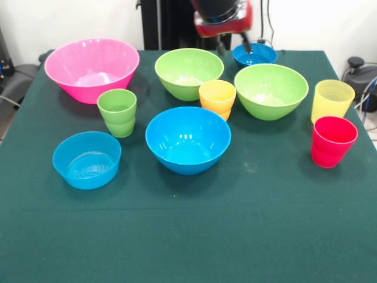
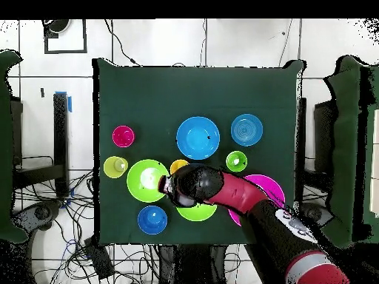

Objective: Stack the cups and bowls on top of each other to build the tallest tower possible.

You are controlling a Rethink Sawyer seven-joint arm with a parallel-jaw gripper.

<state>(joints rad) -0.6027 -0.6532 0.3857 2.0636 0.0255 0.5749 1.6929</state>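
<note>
My gripper hangs open and empty at the far side, above the gap between a lime green bowl and the small dark blue bowl. All bowls and cups stand apart on the green cloth, none stacked. The pink bowl is far left. The second lime bowl is right of the orange-yellow cup. The bright blue bowl is in the middle, the light blue bowl near left, next to the green cup. The pale yellow cup and red cup stand right. In the overhead view the gripper partly hides one lime bowl.
The table is covered by dark green cloth, with open cloth along its near half. Cables and stands lie on the floor round the table. The arm reaches over the pink bowl in the overhead view.
</note>
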